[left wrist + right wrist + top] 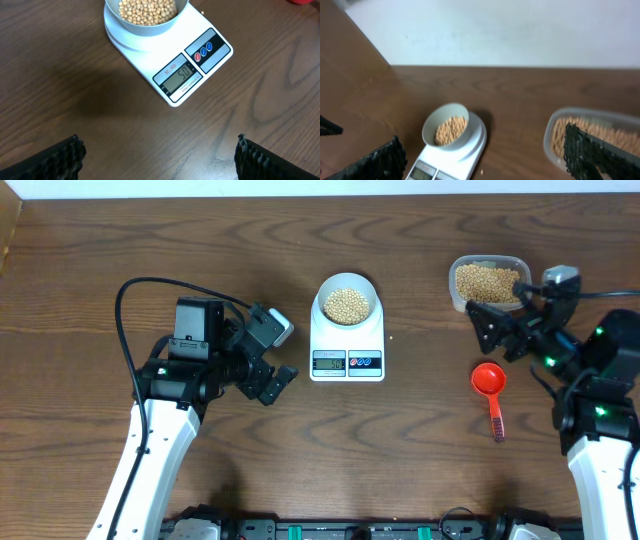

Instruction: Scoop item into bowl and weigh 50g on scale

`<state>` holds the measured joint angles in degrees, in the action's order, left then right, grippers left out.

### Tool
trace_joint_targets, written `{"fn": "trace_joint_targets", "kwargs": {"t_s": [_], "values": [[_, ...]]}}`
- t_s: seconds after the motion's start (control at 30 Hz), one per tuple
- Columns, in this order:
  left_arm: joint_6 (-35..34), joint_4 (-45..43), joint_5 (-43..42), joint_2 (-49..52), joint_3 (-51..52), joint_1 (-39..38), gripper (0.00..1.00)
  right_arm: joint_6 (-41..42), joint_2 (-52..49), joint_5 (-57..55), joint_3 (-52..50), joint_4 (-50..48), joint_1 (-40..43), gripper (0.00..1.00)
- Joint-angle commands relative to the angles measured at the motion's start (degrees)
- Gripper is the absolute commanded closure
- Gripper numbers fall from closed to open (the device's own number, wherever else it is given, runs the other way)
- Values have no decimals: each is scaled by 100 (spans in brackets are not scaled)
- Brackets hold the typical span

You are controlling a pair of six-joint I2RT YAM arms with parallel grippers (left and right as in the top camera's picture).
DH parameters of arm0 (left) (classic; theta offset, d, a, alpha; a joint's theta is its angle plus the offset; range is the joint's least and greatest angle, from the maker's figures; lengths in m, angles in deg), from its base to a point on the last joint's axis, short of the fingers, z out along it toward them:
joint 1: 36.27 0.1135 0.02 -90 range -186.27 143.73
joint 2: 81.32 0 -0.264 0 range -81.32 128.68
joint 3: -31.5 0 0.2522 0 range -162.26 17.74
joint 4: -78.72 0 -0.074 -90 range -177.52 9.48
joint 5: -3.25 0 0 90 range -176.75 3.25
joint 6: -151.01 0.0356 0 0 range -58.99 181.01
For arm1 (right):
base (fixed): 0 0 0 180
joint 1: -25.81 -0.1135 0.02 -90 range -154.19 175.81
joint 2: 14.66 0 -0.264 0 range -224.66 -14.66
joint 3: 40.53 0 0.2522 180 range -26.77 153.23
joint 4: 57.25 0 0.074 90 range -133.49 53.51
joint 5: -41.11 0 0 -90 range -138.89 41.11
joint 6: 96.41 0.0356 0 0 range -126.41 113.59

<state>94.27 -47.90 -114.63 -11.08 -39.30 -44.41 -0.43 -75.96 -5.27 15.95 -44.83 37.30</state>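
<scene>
The pale blue bowl (347,288) holds tan beans (347,303) and stands on the white scale (347,350), whose display (178,76) reads about 50. The bowl (146,27) and scale (150,55) show in the left wrist view, and the bowl (445,131) and scale (465,155) in the right wrist view. My left gripper (274,358) is open and empty, left of the scale. My right gripper (492,323) is open and empty, beside the clear tub (488,282) of beans. A red scoop (490,388) lies on the table, right of the scale.
One stray bean (390,337) lies on the wooden table right of the scale. The clear tub (555,140) of beans sits at the back right. A white wall runs behind the table's far edge in the right wrist view.
</scene>
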Motion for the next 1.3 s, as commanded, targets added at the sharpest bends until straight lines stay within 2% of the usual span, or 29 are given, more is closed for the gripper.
{"fn": "trace_joint_targets", "kwargs": {"t_s": [0.0,0.27,0.63,0.93,1.1,1.27], "values": [[57,0,50,-26,-127,9,2,79,444,507,101,-240,197,1],[59,0,50,-26,-127,9,2,81,1473,977,101,-229,575,1],[57,0,50,-26,-127,9,2,79,2507,1143,101,-184,584,1],[59,0,50,-26,-127,9,2,39,2761,1143,101,240,584,1],[57,0,50,-26,-127,9,2,-339,2774,1150,101,297,584,1],[57,0,50,-26,-127,9,2,-861,2782,1143,101,922,584,1]]}}
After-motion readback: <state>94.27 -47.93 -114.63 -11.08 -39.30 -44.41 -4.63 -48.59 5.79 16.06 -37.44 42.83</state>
